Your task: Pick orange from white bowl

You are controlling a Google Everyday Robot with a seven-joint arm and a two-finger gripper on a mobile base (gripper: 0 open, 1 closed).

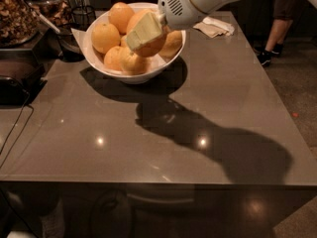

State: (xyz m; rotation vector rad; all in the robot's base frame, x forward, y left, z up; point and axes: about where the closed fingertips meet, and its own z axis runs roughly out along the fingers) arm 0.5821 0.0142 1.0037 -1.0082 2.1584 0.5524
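Note:
The white bowl (97, 61) stands at the far left of the dark table, with several oranges piled in it. The gripper (143, 31), pale yellow-green at the end of a white arm coming in from the top right, is above the pile. It holds the large deep orange fruit (155, 47) over the bowl and covers part of it. Other oranges sit at the left (105, 36), back (121, 15) and front (130, 62).
A crumpled napkin (214, 27) lies at the table's far right. A black wire holder (79, 15) and snack containers (17, 16) stand left of the bowl. A black appliance (15, 81) with a cable sits at the left edge. A person's legs (277, 29) are beyond the table.

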